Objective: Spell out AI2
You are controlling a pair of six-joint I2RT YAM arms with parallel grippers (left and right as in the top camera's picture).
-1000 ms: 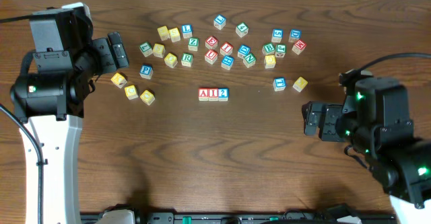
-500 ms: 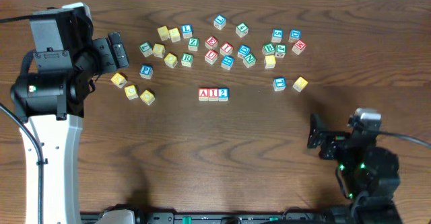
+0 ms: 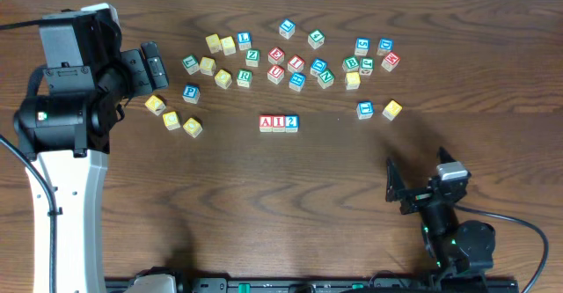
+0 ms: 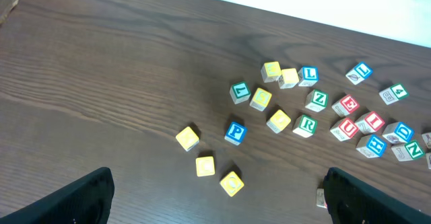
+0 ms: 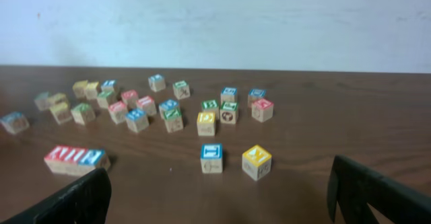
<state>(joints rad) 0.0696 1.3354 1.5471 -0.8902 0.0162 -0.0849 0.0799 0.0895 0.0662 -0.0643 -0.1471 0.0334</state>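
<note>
Three blocks stand side by side in a row at the table's middle: a red A (image 3: 266, 123), a red I (image 3: 279, 123) and a blue 2 (image 3: 292, 123). The row also shows at the left in the right wrist view (image 5: 75, 158). My left gripper (image 3: 152, 64) is open and empty at the far left, above three yellow blocks (image 4: 205, 165). My right gripper (image 3: 393, 187) is open and empty, low at the near right, well away from the row.
Several loose letter blocks lie scattered across the far half of the table (image 3: 290, 55). A blue block (image 3: 365, 110) and a yellow block (image 3: 392, 109) sit apart at the right, also in the right wrist view (image 5: 211, 158). A pale wall stands behind.
My right arm has drawn back toward the near edge and folded down low. The left arm and all the blocks have not moved.
</note>
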